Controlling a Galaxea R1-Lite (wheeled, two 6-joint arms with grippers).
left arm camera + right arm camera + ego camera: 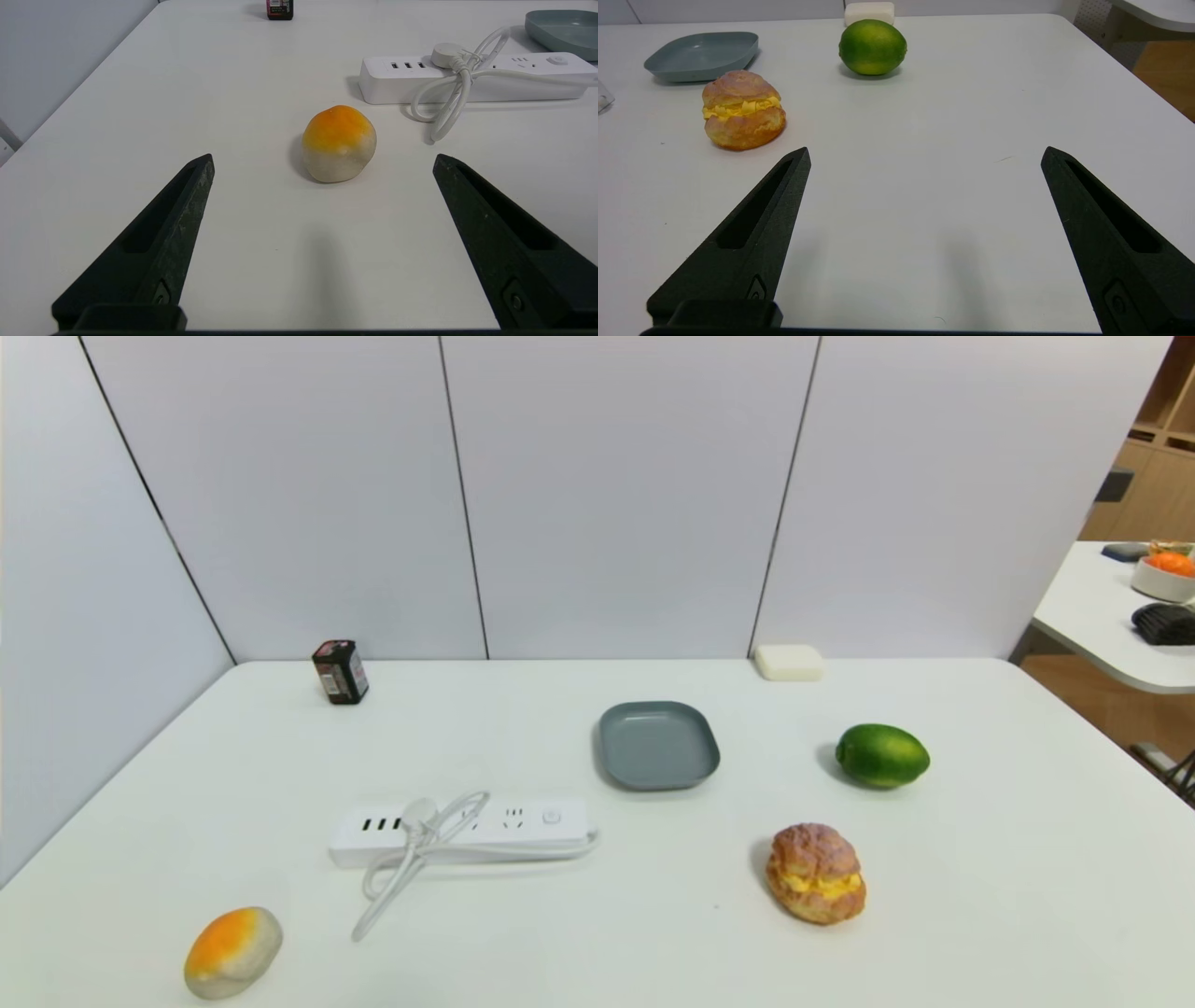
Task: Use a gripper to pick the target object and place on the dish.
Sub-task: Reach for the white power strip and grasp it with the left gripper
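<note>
A white table [597, 943] holds a long white power strip [485, 821] lying flat with its cord [411, 863] bundled over it, just left of the empty grey-blue dish [658, 745]. Both claws hang low over the table's near edge with fingers spread wide, grasping nothing: the left gripper [323, 161] faces an orange-topped bun [338, 142], the right gripper [924, 156] bare table beside a cream puff [743, 109] and a lime [872, 46].

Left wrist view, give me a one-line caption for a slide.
Open left end effector above the white table, facing an orange-topped bun, with the power strip and grey-blue dish beyond.
</note>
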